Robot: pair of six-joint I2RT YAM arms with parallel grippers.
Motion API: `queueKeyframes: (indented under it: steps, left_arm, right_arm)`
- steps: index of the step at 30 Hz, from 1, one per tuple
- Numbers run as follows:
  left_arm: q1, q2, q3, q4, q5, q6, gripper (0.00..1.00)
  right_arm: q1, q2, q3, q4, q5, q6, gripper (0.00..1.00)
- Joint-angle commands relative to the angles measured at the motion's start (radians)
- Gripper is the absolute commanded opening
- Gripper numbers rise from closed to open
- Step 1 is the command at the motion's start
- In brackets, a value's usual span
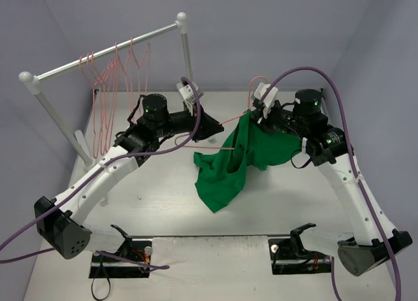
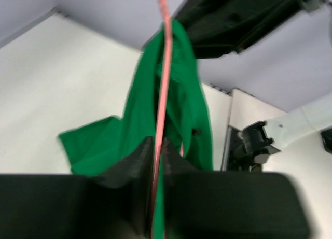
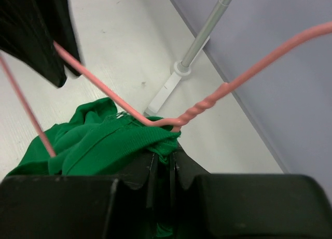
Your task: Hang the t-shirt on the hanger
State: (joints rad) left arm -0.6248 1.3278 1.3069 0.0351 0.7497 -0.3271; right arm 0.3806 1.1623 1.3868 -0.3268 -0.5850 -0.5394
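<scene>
The green t-shirt (image 1: 236,162) hangs in a bunch between my two grippers, its lower part resting on the table. A pink wire hanger (image 1: 230,121) runs from my left gripper to the shirt's top, its hook (image 1: 256,81) rising behind my right gripper. My left gripper (image 1: 208,126) is shut on the hanger's wire (image 2: 162,94), with the shirt (image 2: 181,120) draped beyond it. My right gripper (image 1: 256,115) is shut on the shirt's ribbed collar (image 3: 114,143), right under the hanger's twisted neck (image 3: 199,112).
A white rack (image 1: 104,53) with round knobs stands at the back left and carries several more pink hangers (image 1: 111,92). Its right post foot (image 3: 168,86) stands just behind the shirt. Purple cables loop over both arms. Walls close in at the back and sides.
</scene>
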Motion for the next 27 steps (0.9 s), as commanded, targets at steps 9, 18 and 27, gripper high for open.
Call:
queueKeyframes:
  steps: [9,18,27]
  left_arm:
    - [-0.040,-0.149,0.235,-0.273,-0.615,0.003,0.60]
    - [-0.271,-0.106,0.143,-0.333,-0.970,-0.319,0.60]
    - [-0.394,0.080,0.129,-0.337,-1.095,-0.515,0.62]
  right_arm:
    - [0.012,-0.048,0.001,0.121,0.192,-0.029,0.00]
    - [0.011,-0.026,0.025,0.123,0.291,-0.058,0.00]
    - [0.015,-0.033,0.010,0.123,0.299,-0.057,0.00]
